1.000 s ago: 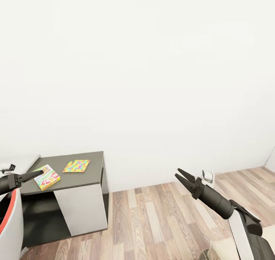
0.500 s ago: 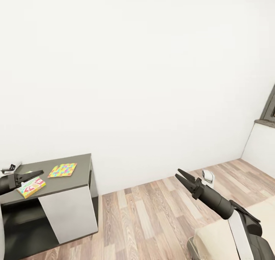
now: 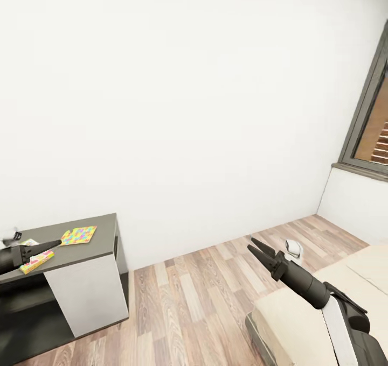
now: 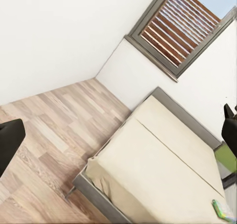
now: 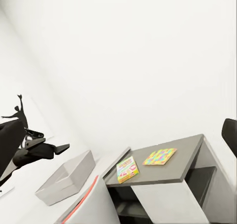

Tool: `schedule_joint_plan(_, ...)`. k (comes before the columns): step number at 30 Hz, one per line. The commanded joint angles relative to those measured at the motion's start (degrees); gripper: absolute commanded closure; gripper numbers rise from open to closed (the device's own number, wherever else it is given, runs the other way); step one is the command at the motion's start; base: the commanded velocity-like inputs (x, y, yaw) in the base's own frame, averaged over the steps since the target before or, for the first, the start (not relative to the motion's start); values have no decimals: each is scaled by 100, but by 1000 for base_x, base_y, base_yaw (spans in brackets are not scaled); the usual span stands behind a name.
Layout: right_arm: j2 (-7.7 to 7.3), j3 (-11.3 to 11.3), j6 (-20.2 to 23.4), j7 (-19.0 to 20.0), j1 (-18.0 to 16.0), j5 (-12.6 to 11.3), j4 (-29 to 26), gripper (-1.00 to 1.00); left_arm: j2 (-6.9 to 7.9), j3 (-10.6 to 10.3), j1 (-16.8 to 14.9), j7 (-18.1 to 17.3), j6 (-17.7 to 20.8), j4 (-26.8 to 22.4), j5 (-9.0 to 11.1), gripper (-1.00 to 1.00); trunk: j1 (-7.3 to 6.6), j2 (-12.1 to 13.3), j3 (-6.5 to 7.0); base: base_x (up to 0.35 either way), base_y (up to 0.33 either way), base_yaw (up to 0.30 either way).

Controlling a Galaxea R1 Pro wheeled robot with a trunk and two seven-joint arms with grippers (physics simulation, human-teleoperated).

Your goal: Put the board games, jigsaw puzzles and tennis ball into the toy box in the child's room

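Observation:
At the head view's left edge stands the dark grey low section of the table (image 3: 102,226). A jigsaw puzzle (image 3: 78,235) and a green-white-red board game (image 3: 36,261) lie flat on it. My left gripper (image 3: 53,243) hovers over the board game, empty, and its fingers (image 4: 9,142) sit wide apart in the left wrist view. My right gripper (image 3: 257,250) hangs open and empty above the floor, near the bed (image 3: 293,315) corner. The right wrist view has the toy box (image 5: 66,177) on the pale desk top, the puzzle (image 5: 159,156) and the board game (image 5: 128,168). A green-edged board game (image 4: 222,209) lies on the bed (image 4: 163,169).
A white wall runs behind everything, with wood-plank floor (image 3: 188,296) between table and bed. A dark-framed window (image 3: 372,124) sits in the right wall above a grey-brown sill. A red-edged white chair shows under the toy box.
The whole picture has shifted: the camera turned right, so the table slid to the left edge while the bed corner and window came into view. Both arms hold the same pose.

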Motion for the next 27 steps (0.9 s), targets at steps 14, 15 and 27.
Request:
schedule_joint_plan(14, -1, -7, 51, 8, -3, -35, 26, -100, -5, 3, 0, -24, 58, -1, -5, -100, -1, -5, -2, -265, -163, -273)
schedule_joint_plan(15, -1, -7, 51, 8, -3, -35, 27, -100, -5, 3, 0, -24, 58, -1, -5, -100, -1, -5, -2, -176, -171, -280)
schedule_joint_plan(27, -1, -24, 62, -31, -3, -48, 71, -100, -32, -4, 0, -24, 73, -1, -14, -100, -1, -5, -2, -37, -36, -281)
